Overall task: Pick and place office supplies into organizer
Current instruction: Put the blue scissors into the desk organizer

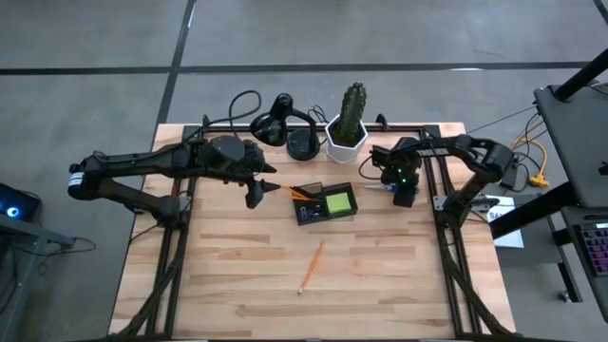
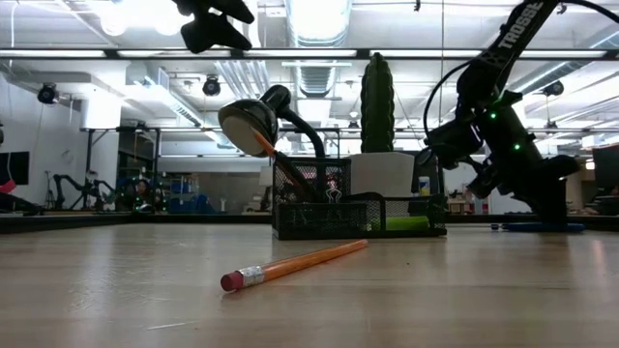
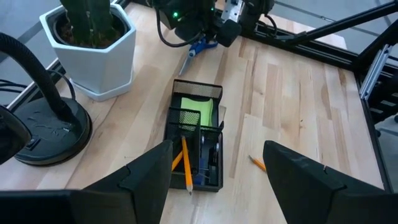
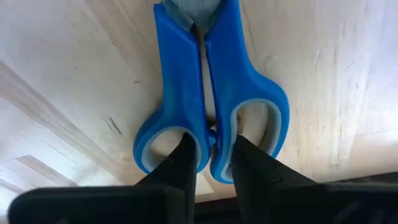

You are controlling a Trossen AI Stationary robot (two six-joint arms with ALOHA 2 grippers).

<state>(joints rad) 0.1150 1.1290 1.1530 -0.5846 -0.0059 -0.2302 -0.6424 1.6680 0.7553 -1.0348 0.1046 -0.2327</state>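
Blue-handled scissors (image 4: 211,81) lie flat on the table at the right, beside the right arm's frame (image 1: 391,187). My right gripper (image 4: 213,158) stands over their handles, pointing steeply down and shut on them. The dark mesh organizer (image 1: 302,217) stands mid-table and holds a lime-green sticky pad (image 3: 196,112) and orange pencils (image 3: 185,165). One orange pencil (image 1: 311,267) lies loose on the table nearer the front. My left gripper (image 3: 227,180) hovers open above the table, left of the organizer, touching nothing. My right gripper has one finger (image 4: 183,155) in each of the scissors' two finger rings. Between the fingers it pinches the two inner handle bars (image 4: 211,134) where they meet. The fingers come from above, slanting steeply down. The scissors lie flat on the table.
A white hexagonal pot with a cactus (image 1: 349,128) and a black desk lamp (image 1: 285,128) stand at the far edge behind the organizer. Black frame rails (image 1: 442,204) run along the right edge next to the scissors. Bare wood lies between the organizer and the front edge.
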